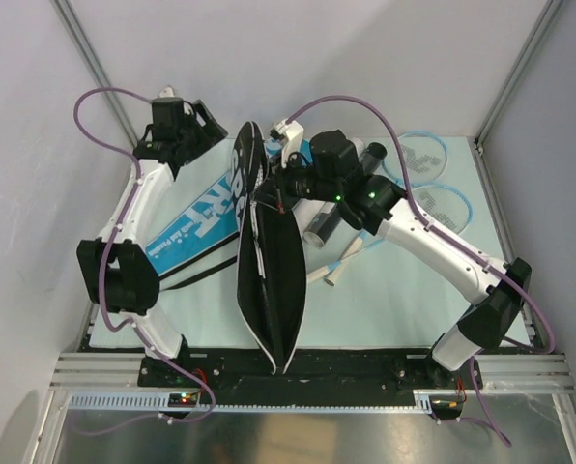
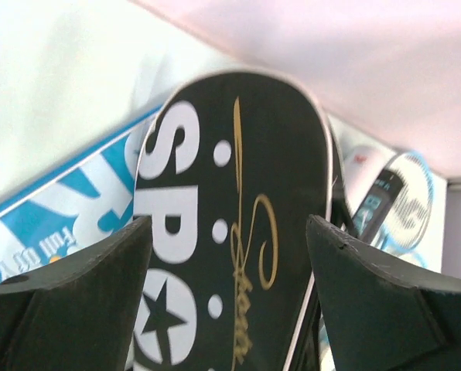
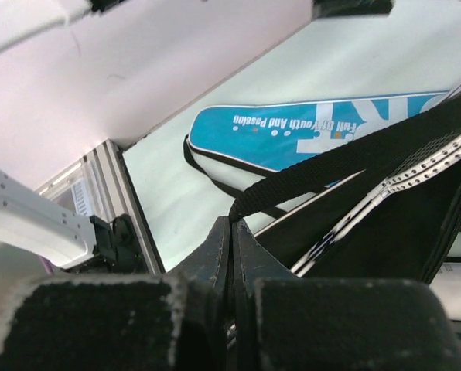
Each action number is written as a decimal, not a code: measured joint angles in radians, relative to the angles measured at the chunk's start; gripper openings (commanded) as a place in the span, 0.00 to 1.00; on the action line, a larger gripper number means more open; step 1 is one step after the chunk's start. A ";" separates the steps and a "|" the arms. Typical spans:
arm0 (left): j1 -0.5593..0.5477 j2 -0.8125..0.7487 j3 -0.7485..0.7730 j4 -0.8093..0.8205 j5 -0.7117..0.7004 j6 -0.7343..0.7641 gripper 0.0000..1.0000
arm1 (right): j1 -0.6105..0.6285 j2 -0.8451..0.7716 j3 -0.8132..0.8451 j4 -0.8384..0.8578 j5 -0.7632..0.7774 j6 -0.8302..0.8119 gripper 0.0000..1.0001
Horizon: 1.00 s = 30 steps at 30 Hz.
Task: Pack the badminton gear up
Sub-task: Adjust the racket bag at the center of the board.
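A black "SPORT" racket cover (image 1: 269,290) stands on edge across the middle of the mat, its head (image 2: 238,193) toward the back. My right gripper (image 1: 269,198) is shut on the cover's black webbing strap (image 3: 331,166), pinched at the fingertips (image 3: 233,222). My left gripper (image 1: 216,130) hangs open by the cover's head; in its wrist view the jaws (image 2: 229,224) stand wide apart with the cover's face beyond them. A blue cover (image 1: 191,224) lies flat at the left (image 2: 60,205) (image 3: 315,127). Two light-blue rackets (image 1: 433,179) lie at the back right.
A tube (image 1: 322,227) lies under the right arm, and a black tube (image 1: 375,155) is behind it. White racket handles (image 1: 336,273) point toward the mat's middle. Metal frame posts (image 1: 95,68) and walls close in the back, left and right.
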State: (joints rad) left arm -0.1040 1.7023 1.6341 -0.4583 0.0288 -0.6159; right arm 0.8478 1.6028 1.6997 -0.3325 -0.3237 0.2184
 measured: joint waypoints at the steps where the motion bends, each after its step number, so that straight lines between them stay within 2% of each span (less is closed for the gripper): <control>1: 0.005 0.015 0.027 0.002 -0.002 -0.015 0.85 | 0.006 0.000 0.000 -0.005 -0.001 -0.011 0.00; 11: 0.013 0.185 0.285 0.024 0.049 -0.055 0.83 | 0.107 0.015 0.032 -0.063 -0.003 -0.124 0.00; 19: 0.010 0.301 0.325 0.021 0.138 -0.016 0.79 | 0.140 0.101 0.165 -0.119 0.002 -0.174 0.00; 25: -0.004 0.355 0.325 0.013 0.190 0.050 0.65 | 0.152 0.153 0.218 -0.127 0.000 -0.180 0.00; 28: -0.008 0.359 0.325 0.012 0.193 0.068 0.50 | 0.158 0.165 0.220 -0.131 0.000 -0.182 0.00; 30: -0.010 0.359 0.325 0.015 0.192 0.077 0.35 | 0.159 0.167 0.220 -0.135 0.002 -0.182 0.02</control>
State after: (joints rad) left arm -0.1139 2.0613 1.9591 -0.4435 0.2211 -0.5388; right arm 1.0069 1.7695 1.9202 -0.4671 -0.3214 0.0364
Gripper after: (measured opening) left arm 0.530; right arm 0.010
